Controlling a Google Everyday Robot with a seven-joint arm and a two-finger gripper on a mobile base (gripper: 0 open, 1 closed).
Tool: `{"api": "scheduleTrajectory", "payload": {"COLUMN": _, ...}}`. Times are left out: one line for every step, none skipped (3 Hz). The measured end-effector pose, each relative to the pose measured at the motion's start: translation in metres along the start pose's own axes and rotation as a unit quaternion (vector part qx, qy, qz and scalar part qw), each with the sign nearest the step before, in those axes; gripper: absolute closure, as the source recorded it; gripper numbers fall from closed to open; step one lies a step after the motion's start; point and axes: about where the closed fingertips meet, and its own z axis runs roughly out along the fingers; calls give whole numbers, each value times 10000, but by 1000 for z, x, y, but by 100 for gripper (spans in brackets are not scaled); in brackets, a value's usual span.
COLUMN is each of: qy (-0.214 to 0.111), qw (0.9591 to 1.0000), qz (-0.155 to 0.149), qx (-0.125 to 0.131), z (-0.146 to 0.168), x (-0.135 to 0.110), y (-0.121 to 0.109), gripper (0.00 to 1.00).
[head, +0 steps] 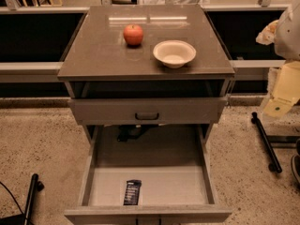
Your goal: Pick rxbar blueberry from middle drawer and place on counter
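**Blue Snack Bar Lies in the Open Drawer**

The rxbar blueberry (132, 192) lies flat in the middle drawer (154, 158). The drawer is pulled far out toward the camera. The bar is at the front end of the drawer, close to the front wall and a little left of the middle. Its wrapper is dark with small white letters. Its long side runs from front to back on the plain grey drawer floor.

Just above is another drawer front (187, 110) with a small black handle (147, 116). It sticks out only a little. Under it, at the back, is a dark shape that I cannot make out.

On top is the bench (93, 50). It is shiny and grey-brown, and it is wider than the drawers. A red apple (133, 34) sits on it, near the middle and toward the back. A white bowl (174, 53) stands the right way up, to the right of the apple and nearer the front. The apple and the bowl are near each other but do not touch.

The hand (267, 33) is at the far right edge of the picture. It is off to the side of the bench and well apart from the drawer and the bar. I cannot tell if the hand is released or clenched. Pale parts of the arm (283, 86) show below it.

The floor (42, 139) is speckled. A black pole (266, 142) lies on it to the right of the drawers. Another black pole (31, 198) is at the lower left.
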Motion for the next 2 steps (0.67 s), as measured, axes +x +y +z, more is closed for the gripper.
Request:
{"api": "scheduleTrajectory", "payload": {"qy": 0, "qw": 10000, "qz": 0, "qx": 0, "z": 0, "x": 0, "y": 0, "gripper": 0}}
{"api": "scheduleTrajectory", "payload": {"qy": -416, "qw": 9987, "qz": -174, "qx": -252, "z": 30, "x": -7, "y": 2, "gripper": 0}}
